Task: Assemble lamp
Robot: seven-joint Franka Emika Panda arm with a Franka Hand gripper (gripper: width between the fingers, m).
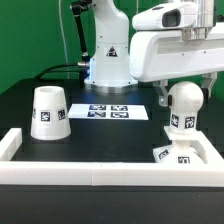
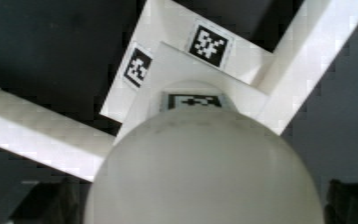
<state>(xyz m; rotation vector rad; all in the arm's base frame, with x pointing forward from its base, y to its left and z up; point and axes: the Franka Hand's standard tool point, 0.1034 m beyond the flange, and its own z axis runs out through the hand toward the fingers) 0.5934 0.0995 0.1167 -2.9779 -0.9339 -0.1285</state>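
The ball-shaped bulb [image 1: 183, 103] stands upright on the small square tagged base [image 1: 175, 155] at the exterior view's right, in the corner of the white border. My gripper [image 1: 190, 88] hangs over it, open, one finger on each side of the bulb's top, and neither visibly presses on it. In the wrist view the bulb [image 2: 202, 160] fills the space between my dark fingers [image 2: 48, 200]. The gripper [image 2: 202, 208] is wide open and the base [image 2: 179, 55] shows beyond the bulb. The cone-shaped shade [image 1: 50, 110] stands alone at the exterior view's left.
A long white border bar [image 1: 90, 172] runs along the front and turns up the right side [image 1: 214, 150]. The marker board [image 1: 113, 111] lies flat mid-table. The robot's pedestal [image 1: 108, 60] stands behind it.
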